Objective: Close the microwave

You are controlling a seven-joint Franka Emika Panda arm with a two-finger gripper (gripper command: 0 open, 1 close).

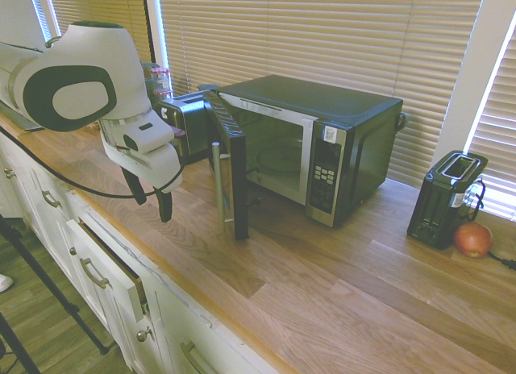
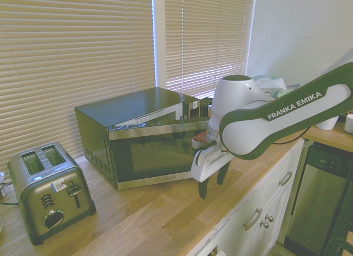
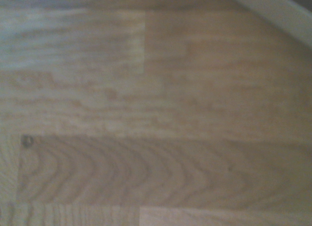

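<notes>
While one microwave [image 1: 347, 116] stood on the wooden table [image 1: 322, 293] with its single door [image 1: 236, 176] swung out, the one tool [image 1: 151, 206] hung at about nine o'clock from that door in the first exterior view, near it and apart from it. Its two fingers were spread, with bare air between them, and pointed down toward six o'clock.

Two toasters shared the table. The black slot toaster [image 1: 446, 198] sat at four o'clock of the microwave in the first exterior view, with one reddish apple [image 1: 472, 239] just beside it; the second exterior view showed that toaster's two slots and round dial [image 2: 53, 218], which the first did not. The other boxy appliance [image 1: 184, 124] stood at nine o'clock of the microwave.

Only the first exterior view showed the vertical silver handle [image 1: 218, 187], the button panel [image 1: 326, 176] and one drawer [image 1: 111, 269] pulled partly out, toward seven o'clock. Only the second showed the glass face of the door. The wrist view gave blurred wood grain and a pale strip [image 3: 275, 14] crossing at one o'clock.
</notes>
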